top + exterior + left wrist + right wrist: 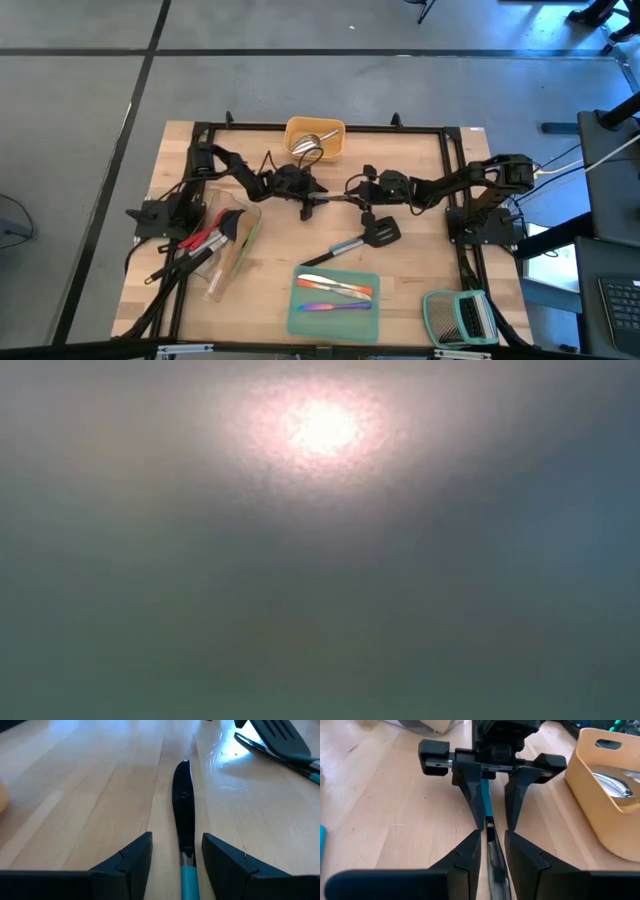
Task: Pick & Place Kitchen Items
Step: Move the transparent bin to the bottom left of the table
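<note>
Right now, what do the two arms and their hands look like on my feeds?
Both arms are dark, nearly black, jointed links with black cables running back to the table's black frame. The left hand has two matte black wedge-shaped fingers hung from a crossbar with boxy ends. The right hand has the same black tapered fingers with angular, faceted edges. No markings are readable.

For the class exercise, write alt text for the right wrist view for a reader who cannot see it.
Two dark grippers meet head-on over a wooden table, both straddling one slim utensil with a teal handle. The right gripper stands part open around its black blade; the left gripper opposite stands open around the handle. A yellow tray sits alongside.
</note>
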You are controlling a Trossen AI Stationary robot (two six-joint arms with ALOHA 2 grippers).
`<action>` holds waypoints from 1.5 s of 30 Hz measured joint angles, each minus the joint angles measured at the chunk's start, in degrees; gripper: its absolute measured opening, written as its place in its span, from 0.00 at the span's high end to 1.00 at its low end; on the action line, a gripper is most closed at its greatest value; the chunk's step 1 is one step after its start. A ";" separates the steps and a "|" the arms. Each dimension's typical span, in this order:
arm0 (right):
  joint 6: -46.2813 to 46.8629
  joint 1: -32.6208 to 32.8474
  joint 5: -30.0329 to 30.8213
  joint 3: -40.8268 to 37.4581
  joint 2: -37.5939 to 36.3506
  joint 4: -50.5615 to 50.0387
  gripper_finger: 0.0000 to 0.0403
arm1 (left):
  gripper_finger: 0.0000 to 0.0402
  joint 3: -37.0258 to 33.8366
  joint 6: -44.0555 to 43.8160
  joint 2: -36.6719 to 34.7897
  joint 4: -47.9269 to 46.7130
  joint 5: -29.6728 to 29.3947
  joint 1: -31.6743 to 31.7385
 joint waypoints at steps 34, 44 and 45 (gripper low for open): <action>-1.96 -0.79 4.11 0.98 0.00 -3.90 0.78 | 0.58 5.09 -0.25 -13.53 -18.93 6.21 -4.16; -0.47 -1.16 4.53 0.98 0.00 -6.76 0.78 | 0.62 15.38 2.03 -25.13 -70.72 -11.71 -14.70; -0.42 -1.11 4.52 0.98 0.00 -6.99 0.78 | 0.62 15.68 1.22 -26.03 -73.56 -13.46 -15.49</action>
